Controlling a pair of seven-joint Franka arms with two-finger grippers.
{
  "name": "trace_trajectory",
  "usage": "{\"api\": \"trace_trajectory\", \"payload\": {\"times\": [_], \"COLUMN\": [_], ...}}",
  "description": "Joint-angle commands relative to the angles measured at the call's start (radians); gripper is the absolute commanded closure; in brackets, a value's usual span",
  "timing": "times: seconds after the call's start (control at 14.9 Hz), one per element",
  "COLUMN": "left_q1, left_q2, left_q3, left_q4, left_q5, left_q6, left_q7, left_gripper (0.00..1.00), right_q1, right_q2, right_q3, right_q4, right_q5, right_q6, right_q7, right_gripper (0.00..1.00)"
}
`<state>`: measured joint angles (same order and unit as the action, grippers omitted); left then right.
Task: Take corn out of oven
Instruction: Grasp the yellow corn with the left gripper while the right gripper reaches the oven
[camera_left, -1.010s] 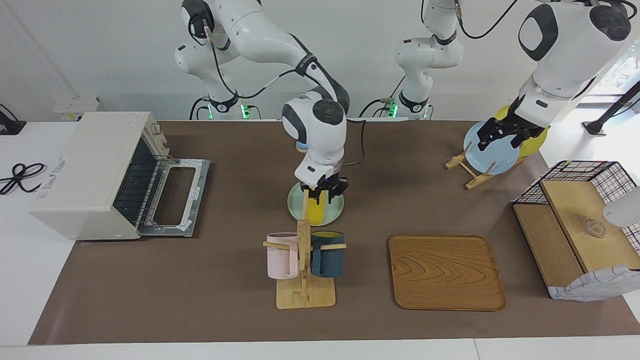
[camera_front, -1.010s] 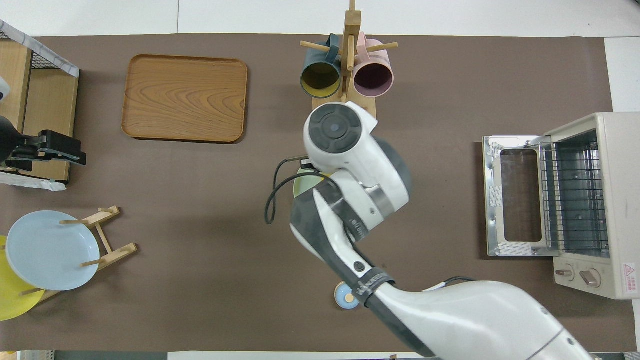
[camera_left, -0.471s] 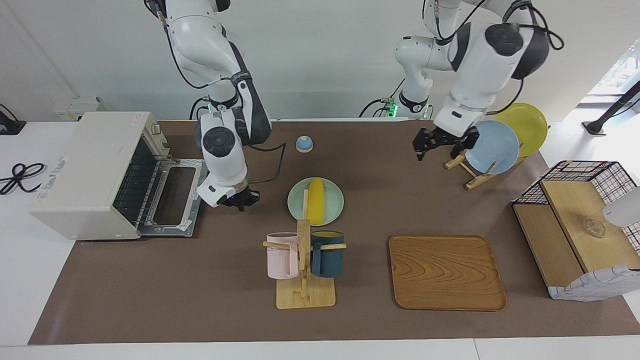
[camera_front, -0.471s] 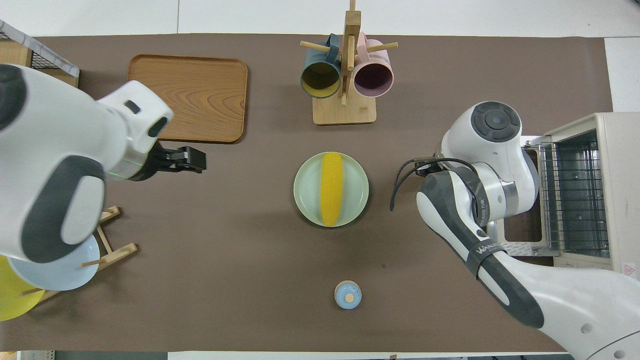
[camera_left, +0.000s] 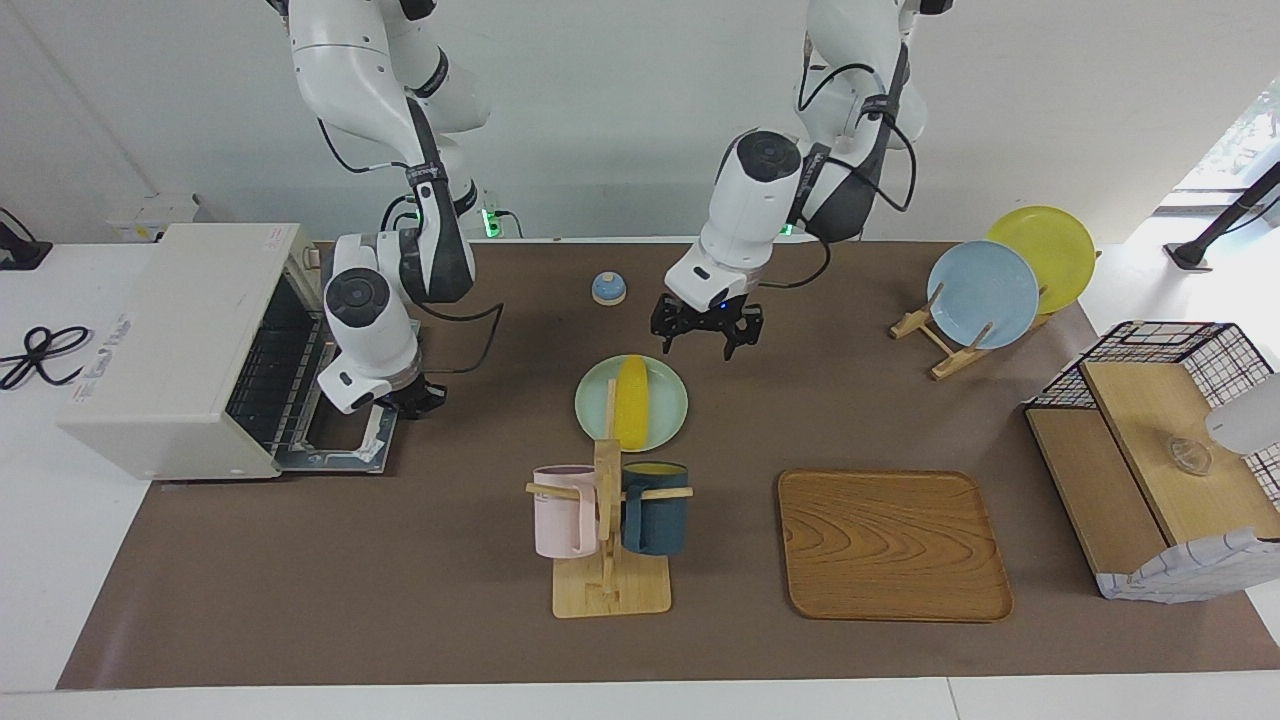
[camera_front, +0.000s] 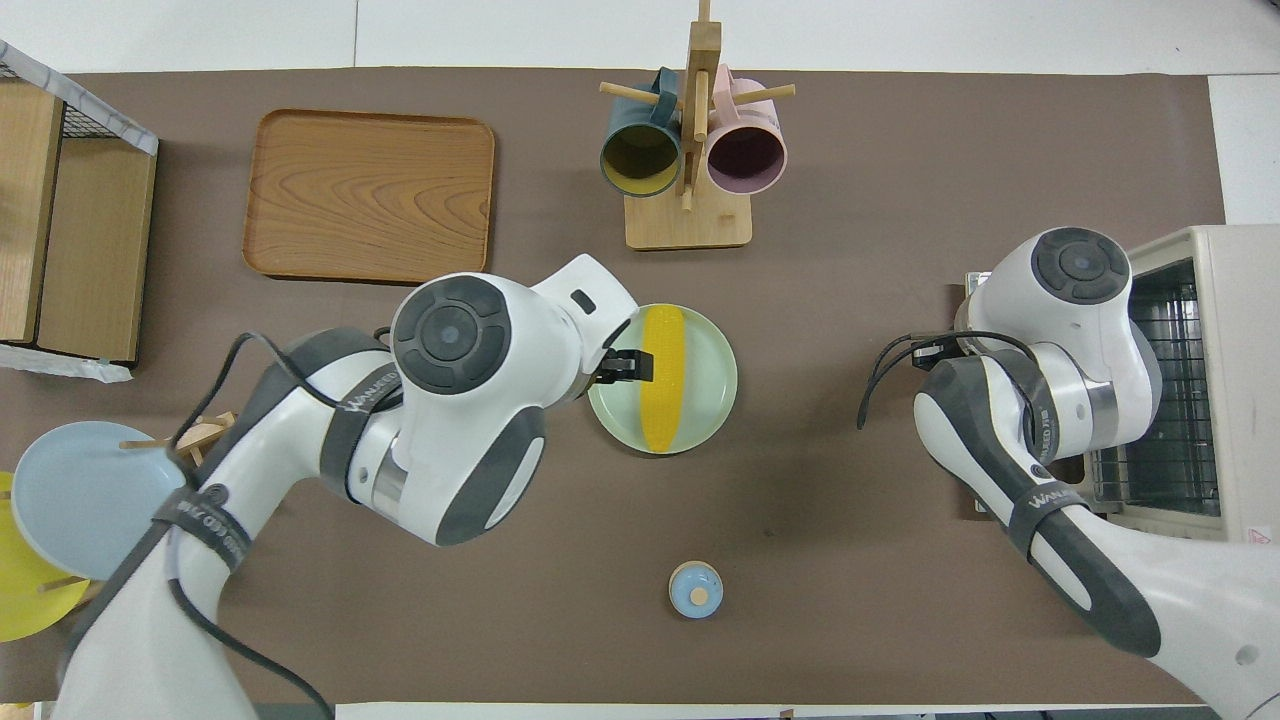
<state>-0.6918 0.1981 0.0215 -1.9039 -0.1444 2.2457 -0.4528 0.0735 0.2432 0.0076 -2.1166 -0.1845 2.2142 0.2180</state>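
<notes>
While the corn (camera_left: 630, 400) lies on a green plate (camera_left: 668, 398) mid-tabletop, the left gripper (camera_left: 706, 333) hangs well above the tabletop beside the plate, fingers (camera_left: 727, 345) spread, empty; the right gripper (camera_left: 420, 398), fingers clenched on nothing, sits at the oven (camera_left: 190, 345) door's outer edge.

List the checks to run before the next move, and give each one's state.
1. Corn out of the toaster oven, lying on the pale green plate: ok.
2. Oven door down, open: ok.
3. Right tool shut, at the door's edge: ok.
4. Left tool open, over the mat beside the plate: ok.
5. Wire rack bare: cannot tell, the right arm covers part.
</notes>
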Motion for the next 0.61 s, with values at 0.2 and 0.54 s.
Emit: {"api": "trace_trajectory", "payload": {"times": [0.2,0.54], "left_q1": [-0.104,-0.140], "left_q2": [0.153,0.216], "left_q3": [0.022,0.023], "left_q4": [0.037,0.036], "left_q5": [-0.043,-0.043], "left_q6": [0.152,0.232], "left_q7": [0.005,-0.003], "left_gripper": [0.00,0.00], "right_q1": [-0.044,-0.122], "right_q2": [-0.061,-0.162], "right_q3": [-0.009,-0.009], "right_q4": [0.130,0.187], "right_q5": [-0.161,-0.161], "right_q6": [-0.288,-0.436], "right_q7": [-0.090,-0.290], "right_gripper": [1.00,1.00]}}
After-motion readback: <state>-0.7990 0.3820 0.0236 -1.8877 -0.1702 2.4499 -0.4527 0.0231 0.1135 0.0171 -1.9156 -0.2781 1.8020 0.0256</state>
